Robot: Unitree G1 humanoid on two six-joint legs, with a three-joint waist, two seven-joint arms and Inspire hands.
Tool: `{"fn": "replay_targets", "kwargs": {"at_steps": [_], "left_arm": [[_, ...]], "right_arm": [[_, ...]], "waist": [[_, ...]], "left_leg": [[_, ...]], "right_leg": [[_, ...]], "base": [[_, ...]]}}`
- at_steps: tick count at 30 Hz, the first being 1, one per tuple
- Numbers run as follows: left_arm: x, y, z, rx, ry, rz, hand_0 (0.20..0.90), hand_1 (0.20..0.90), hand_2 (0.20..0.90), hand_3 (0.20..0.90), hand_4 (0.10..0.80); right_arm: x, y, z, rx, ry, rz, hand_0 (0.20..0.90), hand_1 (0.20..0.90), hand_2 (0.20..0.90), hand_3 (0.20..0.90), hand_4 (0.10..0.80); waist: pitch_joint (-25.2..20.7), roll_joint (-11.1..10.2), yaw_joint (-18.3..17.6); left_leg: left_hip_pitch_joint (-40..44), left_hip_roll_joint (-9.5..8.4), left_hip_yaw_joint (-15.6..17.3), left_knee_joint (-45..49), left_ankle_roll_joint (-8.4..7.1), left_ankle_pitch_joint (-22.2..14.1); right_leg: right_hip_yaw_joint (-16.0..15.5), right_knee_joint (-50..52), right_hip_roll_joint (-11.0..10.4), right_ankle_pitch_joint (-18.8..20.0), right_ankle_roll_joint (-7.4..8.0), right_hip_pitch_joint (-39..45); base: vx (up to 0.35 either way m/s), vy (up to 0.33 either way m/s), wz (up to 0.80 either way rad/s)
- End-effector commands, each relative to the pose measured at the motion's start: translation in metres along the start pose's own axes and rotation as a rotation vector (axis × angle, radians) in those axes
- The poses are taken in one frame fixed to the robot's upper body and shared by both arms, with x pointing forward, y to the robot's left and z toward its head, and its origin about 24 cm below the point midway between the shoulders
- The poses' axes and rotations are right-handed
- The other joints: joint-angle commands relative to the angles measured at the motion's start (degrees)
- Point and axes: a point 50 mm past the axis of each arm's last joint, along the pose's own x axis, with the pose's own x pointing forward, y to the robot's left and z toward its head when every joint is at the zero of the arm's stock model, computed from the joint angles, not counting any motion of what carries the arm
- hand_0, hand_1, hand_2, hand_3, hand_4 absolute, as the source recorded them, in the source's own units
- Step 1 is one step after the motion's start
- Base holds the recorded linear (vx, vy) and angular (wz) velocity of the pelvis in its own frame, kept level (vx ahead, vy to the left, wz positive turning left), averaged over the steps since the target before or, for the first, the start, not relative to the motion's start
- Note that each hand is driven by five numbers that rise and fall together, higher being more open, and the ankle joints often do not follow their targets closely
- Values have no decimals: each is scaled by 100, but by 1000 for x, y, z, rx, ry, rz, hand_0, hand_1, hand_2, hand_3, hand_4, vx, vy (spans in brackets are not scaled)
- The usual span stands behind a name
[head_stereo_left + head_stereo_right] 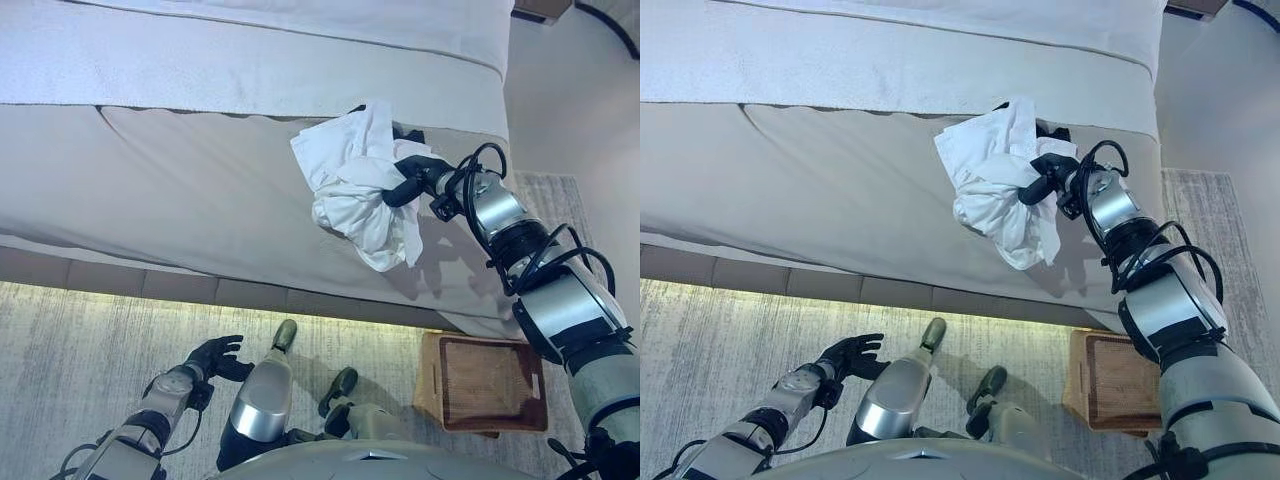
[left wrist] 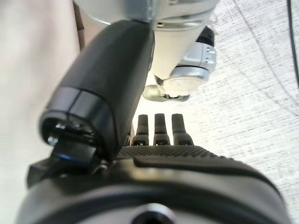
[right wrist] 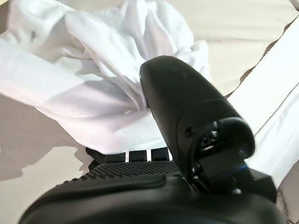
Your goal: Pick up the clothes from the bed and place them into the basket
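A crumpled white garment (image 1: 356, 185) hangs bunched from my right hand (image 1: 412, 178), lifted a little above the grey bed (image 1: 180, 180) near its right edge. In the right wrist view the thumb (image 3: 182, 107) and fingers pinch the white cloth (image 3: 93, 74). A dark piece of clothing (image 1: 408, 131) peeks out behind the white one. The brown wicker basket (image 1: 485, 382) stands on the floor below the bed's right corner, under my right arm. My left hand (image 1: 215, 358) hangs low by the floor with its fingers relaxed and holds nothing; its fingers (image 2: 161, 128) show straight in the left wrist view.
The bed's pale sheet (image 1: 250, 45) stretches across the back. A grey carpet (image 1: 80, 340) lies in front of the bed. A lit strip runs along the bed's base (image 1: 150, 290).
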Motion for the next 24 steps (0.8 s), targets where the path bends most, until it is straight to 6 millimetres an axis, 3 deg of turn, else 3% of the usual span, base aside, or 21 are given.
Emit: {"fn": "replay_targets", "kwargs": {"at_steps": [1,2,9,12,13,15,19,24], "left_arm": [[-6,-7,-23,48,56,-54,900,900,900,900,800],[-6,-6,-23,47,57,-53,900,900,900,900,800],[-8,-5,-27,48,61,-47,900,900,900,900,800],[-9,-4,-28,51,65,-41,900,900,900,900,800],[-9,-2,-28,53,66,-40,900,900,900,900,800],[-9,-2,-28,53,70,-42,900,900,900,900,800],[-10,-2,-31,57,77,-49,900,900,900,900,800],[-10,-1,-31,70,83,-55,900,900,900,900,800]], "right_arm": [[-17,-32,47,-67,-175,-77,846,846,846,837,737],[-17,-31,47,-71,-177,-71,300,300,300,200,100],[-15,-25,44,-72,-167,-40,300,300,300,200,100],[-14,-20,41,-59,-154,-7,773,773,773,752,652],[-13,-18,38,-58,-140,12,832,832,832,820,720],[-12,-14,32,-76,-108,50,900,900,900,900,800],[-7,-2,14,-88,-33,156,900,900,900,900,800],[-4,7,7,-95,12,201,900,900,900,900,800]], "waist": [[-453,-2,118],[-452,-3,126],[-459,-39,183],[-470,-58,193],[-487,-67,194],[-514,-67,200],[-558,-62,239],[-562,-67,292]], "left_leg": [[258,60,-44,-266,172,-510],[260,69,-35,-274,170,-508],[258,97,16,-284,159,-494],[272,102,35,-265,156,-504],[274,100,34,-268,158,-505],[289,96,24,-273,158,-505],[335,95,2,-280,151,-492],[324,80,-67,-282,144,-472]], "right_leg": [[-161,754,-435,334,295,-203],[-170,744,-434,338,299,-202],[-259,656,-427,351,311,-132],[-293,666,-440,362,309,-108],[-298,667,-442,368,311,-105],[-313,670,-442,350,307,-91],[-344,658,-428,313,306,-31],[-343,622,-376,249,292,22]], "base": [[-10,-33,-4],[-9,-23,-5],[-8,-28,-5],[1,-17,-3],[0,0,0],[0,0,0],[36,-5,-5],[11,-4,-3]]}}
